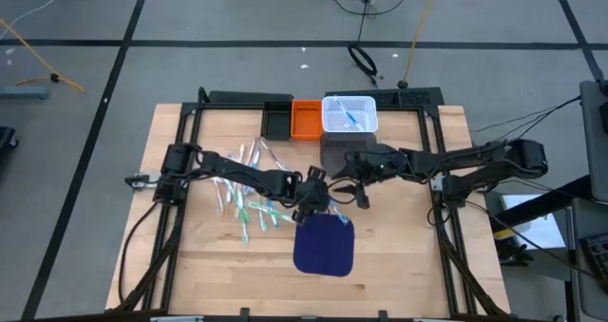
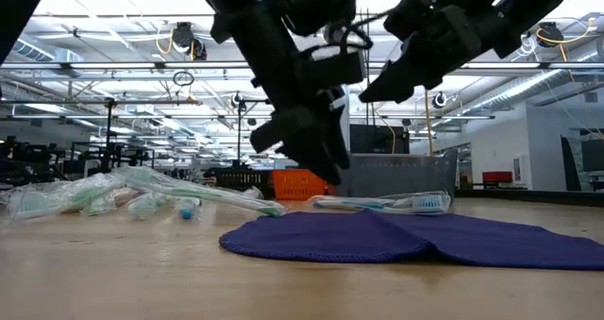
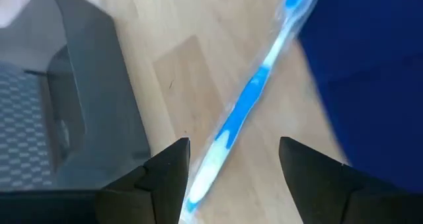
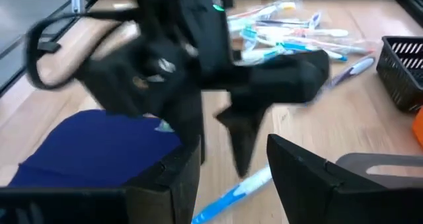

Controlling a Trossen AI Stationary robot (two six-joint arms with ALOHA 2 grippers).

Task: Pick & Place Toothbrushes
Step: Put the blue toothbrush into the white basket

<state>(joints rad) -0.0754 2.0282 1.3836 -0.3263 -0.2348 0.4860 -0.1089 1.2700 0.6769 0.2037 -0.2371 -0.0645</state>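
A blue-and-white toothbrush (image 3: 244,112) in a clear wrapper lies flat on the wood beside the dark blue mat (image 1: 323,246); it also shows in the low view (image 2: 387,203). My left gripper (image 3: 231,145) is open just above it, one finger on each side, touching nothing. My right gripper (image 4: 232,143) is open too and hovers close by (image 1: 353,187), facing the left gripper, with the same toothbrush (image 4: 231,196) below it. A heap of several more toothbrushes (image 1: 245,194) lies on the table to the left.
At the far edge stand a black bin (image 1: 277,123), an orange bin (image 1: 306,119) and a white mesh basket (image 1: 350,113) holding a blue toothbrush. A grey bin (image 1: 340,149) sits just behind the grippers. The two arms are close together over the table's middle.
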